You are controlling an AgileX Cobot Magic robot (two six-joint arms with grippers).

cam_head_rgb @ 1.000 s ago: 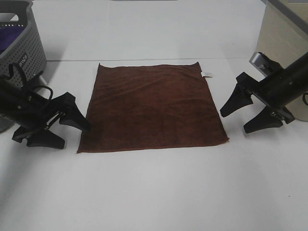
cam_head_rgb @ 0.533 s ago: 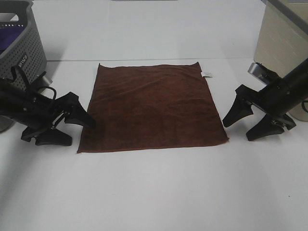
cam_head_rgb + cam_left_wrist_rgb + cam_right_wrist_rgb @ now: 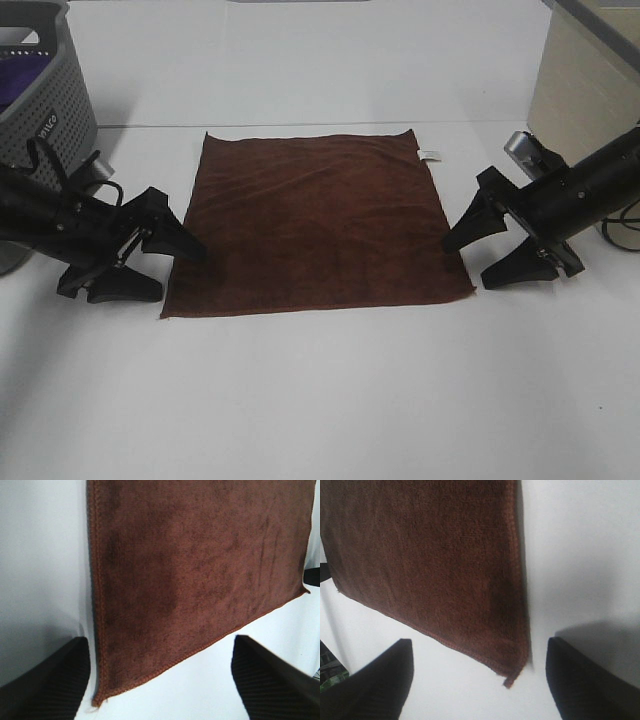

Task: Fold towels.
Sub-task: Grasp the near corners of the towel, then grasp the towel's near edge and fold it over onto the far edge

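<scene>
Reddish-brown plush square towel (image 3: 315, 220) | flat, stitched hem | smooth white table (image 3: 330, 400)

R gripper (image 3: 479, 685) had jaws spread wide. Both black ribbed fingertips (image 3: 370, 687) sat clear of the towel (image 3: 420, 560), one either side of its near corner. Towel was reddish-brown terry w/ stitched hem, flat on white table (image 3: 580, 545). Short loose thread (image 3: 509, 682) stuck out at that corner. Grey shadow (image 3: 590, 635) lay on table beside towel's edge.
</scene>
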